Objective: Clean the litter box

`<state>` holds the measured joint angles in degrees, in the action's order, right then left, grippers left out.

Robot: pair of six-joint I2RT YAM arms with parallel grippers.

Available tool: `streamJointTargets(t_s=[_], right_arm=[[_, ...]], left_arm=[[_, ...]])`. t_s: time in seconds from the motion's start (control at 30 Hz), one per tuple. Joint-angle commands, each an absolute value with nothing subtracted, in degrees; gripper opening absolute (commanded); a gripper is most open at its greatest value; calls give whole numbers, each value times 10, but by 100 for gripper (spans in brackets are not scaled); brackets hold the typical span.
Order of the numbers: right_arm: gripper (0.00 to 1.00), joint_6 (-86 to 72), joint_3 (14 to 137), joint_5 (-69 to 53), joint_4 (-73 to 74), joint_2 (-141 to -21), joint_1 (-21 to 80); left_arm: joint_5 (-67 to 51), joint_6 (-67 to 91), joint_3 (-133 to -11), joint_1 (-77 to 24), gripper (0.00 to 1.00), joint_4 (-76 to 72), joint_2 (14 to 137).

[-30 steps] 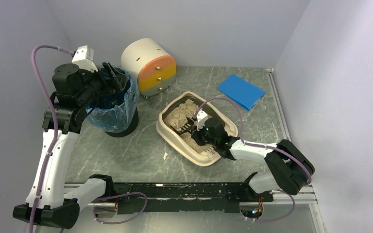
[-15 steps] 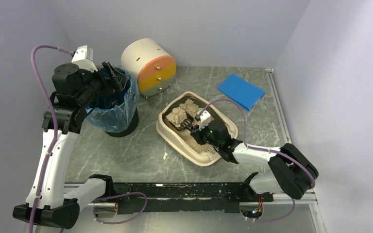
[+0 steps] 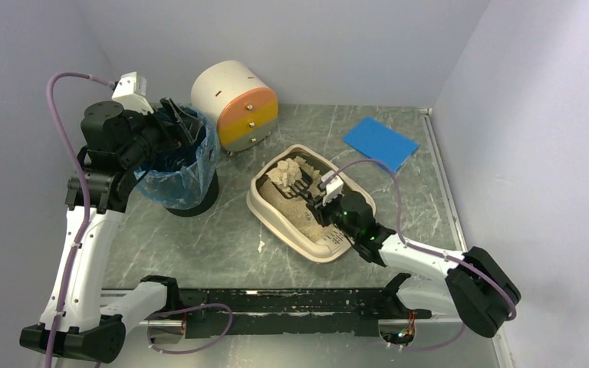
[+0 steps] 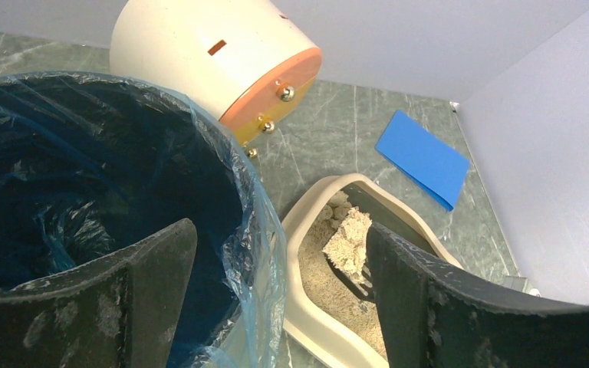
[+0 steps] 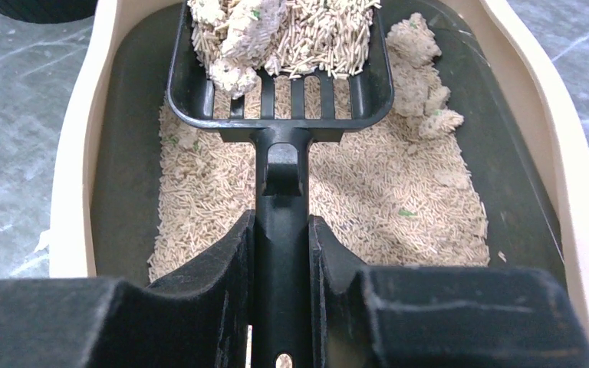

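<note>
Near the middle of the table (image 3: 199, 238), one beige litter box (image 3: 255, 201) is seen, its long axis turned diagonally. One black slotted scoop (image 5: 280, 138) is held inside it, at the far end, loaded with pale clumps and pellet litter. The handle is pinched between the two fingers of the right gripper (image 5: 280, 230), which are pressed tightly on it. More clumps (image 5: 426, 77) are lying in the far right corner of the box.

To the left of the box, one black bin with a blue liner (image 3: 176, 165) is placed, and the left gripper (image 3: 180, 123) is held over its rim, fingers spread wide and holding nothing. Behind, one white drawer unit (image 3: 234, 100) with orange and yellow fronts is standing, and one blue flat sheet (image 3: 380, 144) is lying well apart to the right. One small white scrap (image 3: 261, 245) is lying on the table near the box.

Only in the right wrist view are green specks in the litter shown. Three small metal knobs (image 4: 285, 92) on the drawer unit and the dark inside of the bin are shown clearly by the left wrist view.
</note>
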<state>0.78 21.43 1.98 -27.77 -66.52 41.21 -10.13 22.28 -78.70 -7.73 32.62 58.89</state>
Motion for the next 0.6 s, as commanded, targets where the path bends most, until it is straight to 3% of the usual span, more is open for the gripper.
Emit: streamJointTargets(t_s=[0.0,0.57], right_arm=[[0,17,195,47,-292,-622,413],[0,36,179,67,-218,-471,413]], left_arm=[[-100,217,-789,-82,86,326,578],[-101,214,-780,-82,86,328,575]])
